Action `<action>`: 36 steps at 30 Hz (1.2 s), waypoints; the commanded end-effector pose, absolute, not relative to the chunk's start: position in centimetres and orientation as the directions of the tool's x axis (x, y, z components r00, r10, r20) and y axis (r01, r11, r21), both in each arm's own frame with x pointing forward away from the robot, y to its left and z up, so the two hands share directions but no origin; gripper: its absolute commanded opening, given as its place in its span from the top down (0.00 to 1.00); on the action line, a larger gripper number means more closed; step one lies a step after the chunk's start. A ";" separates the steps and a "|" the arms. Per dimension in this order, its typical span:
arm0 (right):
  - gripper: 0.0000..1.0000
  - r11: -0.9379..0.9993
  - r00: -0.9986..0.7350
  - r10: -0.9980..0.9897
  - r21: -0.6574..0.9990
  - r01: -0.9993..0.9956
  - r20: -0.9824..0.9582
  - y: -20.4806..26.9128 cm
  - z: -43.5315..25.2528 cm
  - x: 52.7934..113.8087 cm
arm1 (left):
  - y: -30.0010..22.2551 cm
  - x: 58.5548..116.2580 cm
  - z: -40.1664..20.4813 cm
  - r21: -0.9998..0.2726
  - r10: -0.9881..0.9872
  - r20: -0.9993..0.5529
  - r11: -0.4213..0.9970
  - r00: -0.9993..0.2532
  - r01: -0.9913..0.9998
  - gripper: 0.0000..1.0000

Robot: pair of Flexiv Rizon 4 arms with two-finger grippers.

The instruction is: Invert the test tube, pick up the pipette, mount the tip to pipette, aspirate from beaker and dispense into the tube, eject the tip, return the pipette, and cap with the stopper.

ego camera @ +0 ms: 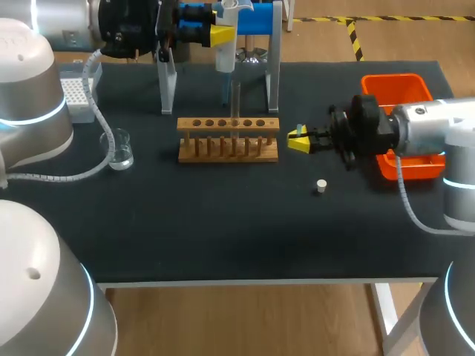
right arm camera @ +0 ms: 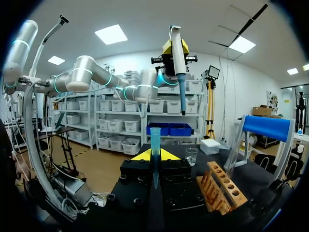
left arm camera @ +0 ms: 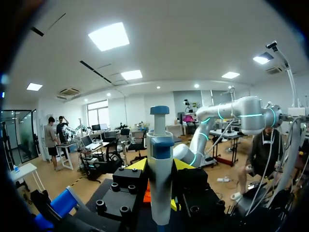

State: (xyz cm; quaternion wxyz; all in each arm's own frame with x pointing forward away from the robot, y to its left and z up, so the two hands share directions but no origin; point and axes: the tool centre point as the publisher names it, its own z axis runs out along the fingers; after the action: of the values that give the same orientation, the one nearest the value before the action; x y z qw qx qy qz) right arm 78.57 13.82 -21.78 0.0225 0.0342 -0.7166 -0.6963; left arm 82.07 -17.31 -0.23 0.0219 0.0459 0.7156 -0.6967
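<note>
Rack of brown wood (ego camera: 228, 141) sits at nine o'clock of right gripper (ego camera: 298, 141) pinching blue plastic tip (right arm camera: 155, 145); left gripper (ego camera: 220, 35) pinches white-blue pipette (left arm camera: 161, 150).

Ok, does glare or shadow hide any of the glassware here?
Head view: the test tube in the rack is faint against the dark table; the beaker shows by highlights. Right wrist view: no glare on the beaker or the held tip; both stand out. Left wrist view: the pipette is evenly lit.
</note>
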 end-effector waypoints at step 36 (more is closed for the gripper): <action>1.00 0.004 -0.994 -0.112 1.000 0.000 0.001 23.4 -22.3 82.7 | -17.3 82.2 -0.2 -0.995 0.039 -0.097 0.024 -0.995 0.098 1.00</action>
State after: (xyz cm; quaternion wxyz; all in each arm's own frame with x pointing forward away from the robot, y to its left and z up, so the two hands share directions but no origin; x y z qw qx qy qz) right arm 82.29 22.81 -21.87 0.0381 0.0382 -0.7086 -0.7035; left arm 82.08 -17.31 -0.23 0.0219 0.0459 0.7156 -0.6967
